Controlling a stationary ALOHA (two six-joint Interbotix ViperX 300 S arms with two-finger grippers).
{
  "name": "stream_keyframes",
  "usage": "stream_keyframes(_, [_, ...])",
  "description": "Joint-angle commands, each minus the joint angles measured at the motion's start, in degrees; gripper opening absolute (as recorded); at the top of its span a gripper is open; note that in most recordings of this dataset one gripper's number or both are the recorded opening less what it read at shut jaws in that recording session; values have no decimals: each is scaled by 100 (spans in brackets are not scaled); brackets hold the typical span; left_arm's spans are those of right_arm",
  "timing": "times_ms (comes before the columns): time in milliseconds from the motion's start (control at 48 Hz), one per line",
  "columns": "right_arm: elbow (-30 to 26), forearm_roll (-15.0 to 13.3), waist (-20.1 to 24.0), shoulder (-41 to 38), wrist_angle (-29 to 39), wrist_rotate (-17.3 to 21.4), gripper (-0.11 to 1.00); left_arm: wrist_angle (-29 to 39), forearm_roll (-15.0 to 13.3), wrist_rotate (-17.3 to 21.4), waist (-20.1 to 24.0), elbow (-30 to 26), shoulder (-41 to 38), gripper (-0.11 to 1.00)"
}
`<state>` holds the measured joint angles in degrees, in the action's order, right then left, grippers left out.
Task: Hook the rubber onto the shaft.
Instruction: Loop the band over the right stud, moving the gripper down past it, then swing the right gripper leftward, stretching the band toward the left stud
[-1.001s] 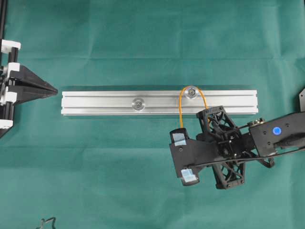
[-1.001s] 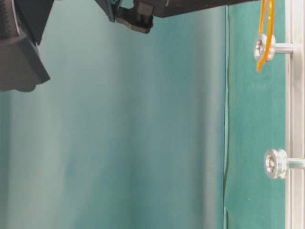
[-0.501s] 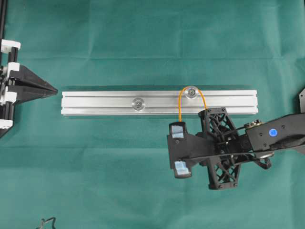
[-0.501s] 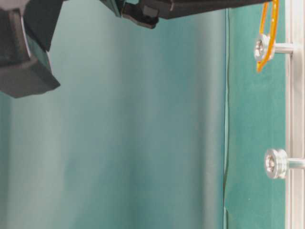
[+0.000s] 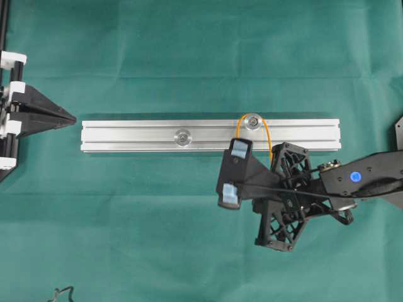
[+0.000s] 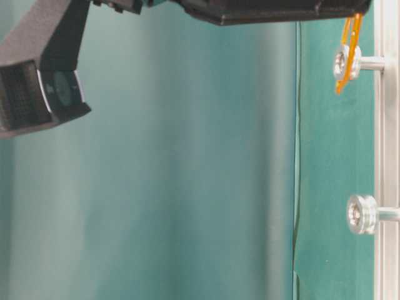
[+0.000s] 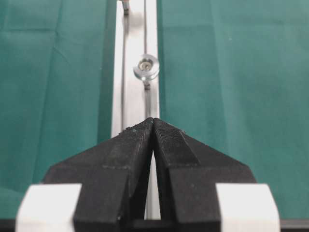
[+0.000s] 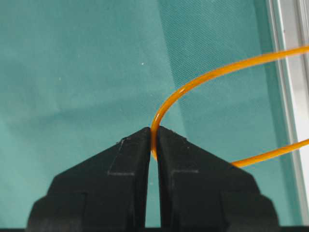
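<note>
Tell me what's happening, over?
Right end effector shut on thin orange rubber band. Band looped round one silver shaft on aluminium rail. Left end effector shut, empty. Nothing in the way.

A green cloth covers the whole tabletop, with soft creases and fold lines running across it. The light is even and soft, with only weak shadows. In the table-level view, a pale blurred green backdrop fills the space behind. A small black cable lies at the lower left edge.
</note>
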<state>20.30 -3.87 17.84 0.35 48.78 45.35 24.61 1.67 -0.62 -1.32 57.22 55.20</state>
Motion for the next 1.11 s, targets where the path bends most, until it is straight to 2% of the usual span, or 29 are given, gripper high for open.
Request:
stream_keyframes(0, [-185,9,35,70,-35,360,7,-35,9,0,-18,-185,-44,0])
stream_keyframes(125, [-185,9,26,62,-18,1002,7,-35,18,0,-18,-202,-44,0])
stream_keyframes(313, [-185,9,-9,70,-9,2180,7,-35,9,9,-18,-211,-44,0])
stream_keyframes(501, [-185,9,-18,62,0,2918,7,-35,18,9,-18,-211,-44,0])
stream_keyframes(730, [-185,9,-18,62,0,3287,7,-35,18,9,-18,-229,-35,0])
stream_keyframes(1084, [-352,-18,-114,-44,-35,3313,7,-35,9,9,-18,-246,-35,0])
